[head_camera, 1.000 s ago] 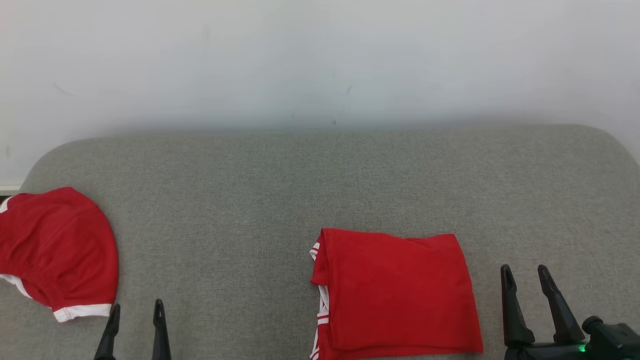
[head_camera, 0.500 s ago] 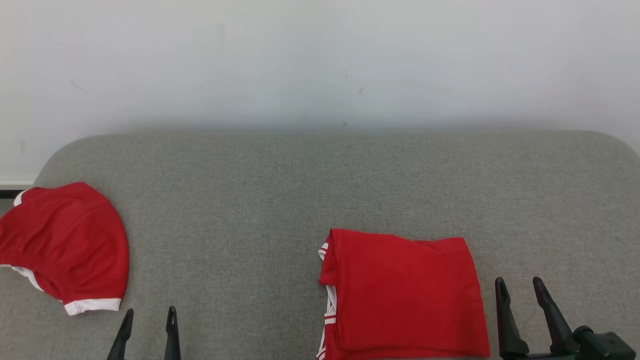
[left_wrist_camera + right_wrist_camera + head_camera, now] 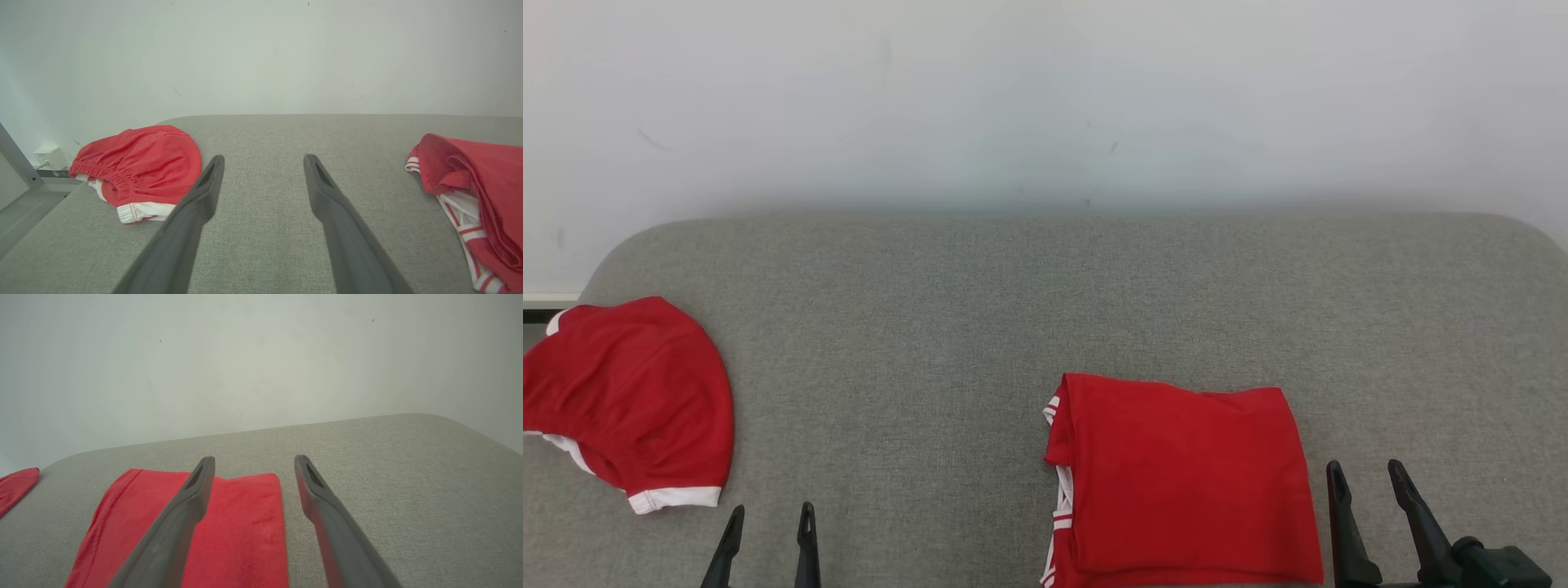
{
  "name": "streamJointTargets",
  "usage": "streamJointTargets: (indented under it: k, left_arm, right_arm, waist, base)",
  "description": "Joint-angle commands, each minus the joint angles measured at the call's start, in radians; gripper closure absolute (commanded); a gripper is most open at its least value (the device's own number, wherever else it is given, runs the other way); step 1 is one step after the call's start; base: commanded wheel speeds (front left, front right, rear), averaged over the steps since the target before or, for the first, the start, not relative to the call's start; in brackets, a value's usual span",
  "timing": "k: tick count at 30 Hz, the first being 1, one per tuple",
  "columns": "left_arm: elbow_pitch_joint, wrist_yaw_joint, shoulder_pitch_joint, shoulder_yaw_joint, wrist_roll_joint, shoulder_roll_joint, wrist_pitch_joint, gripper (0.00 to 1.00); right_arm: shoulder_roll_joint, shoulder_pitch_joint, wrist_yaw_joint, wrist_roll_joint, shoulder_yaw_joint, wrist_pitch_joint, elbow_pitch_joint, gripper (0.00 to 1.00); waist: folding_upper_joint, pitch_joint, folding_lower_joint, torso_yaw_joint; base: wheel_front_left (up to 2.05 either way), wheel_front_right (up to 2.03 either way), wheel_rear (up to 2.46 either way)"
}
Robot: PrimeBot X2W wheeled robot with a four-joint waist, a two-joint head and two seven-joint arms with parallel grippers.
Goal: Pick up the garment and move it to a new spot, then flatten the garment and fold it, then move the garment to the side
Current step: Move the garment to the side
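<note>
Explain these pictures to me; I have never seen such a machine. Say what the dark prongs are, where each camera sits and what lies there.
This is a two-armed robot; each pair of dark prongs is a grasping tool. The wide picture comes from its head camera, looking down: left tool lower left, right tool lower right. The other two come from wrist cameras, each looking along its own tool's prongs. On the grey cushioned surface lie a folded red garment with white trim, near the right tool, and a bunched red garment at the far left. Both tools are open and hold nothing.
</note>
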Motion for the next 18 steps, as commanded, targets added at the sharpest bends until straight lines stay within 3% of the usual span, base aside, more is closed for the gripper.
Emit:
streamJointTargets:
  k: [1, 18]
  left_arm:
    - [0.001, 0.005, 0.003, -0.001, 0.004, 0.005, -0.003, 0.00]
    - [0.002, 0.008, 0.006, -0.003, -0.002, 0.004, -0.003, 0.00]
  right_arm:
    - [0.002, 0.007, -0.002, -0.010, 0.002, -0.003, 0.002, 0.00]
    - [0.004, -0.005, -0.002, -0.019, 0.011, 0.009, 0.010, 0.00]
  waist:
    - [0.0000, 0.001, 0.0000, 0.000]
    - [0.0000, 0.004, 0.0000, 0.006]
  base:
    - [0.00, 0.00, 0.00]
    - [0.00, 0.00, 0.00]
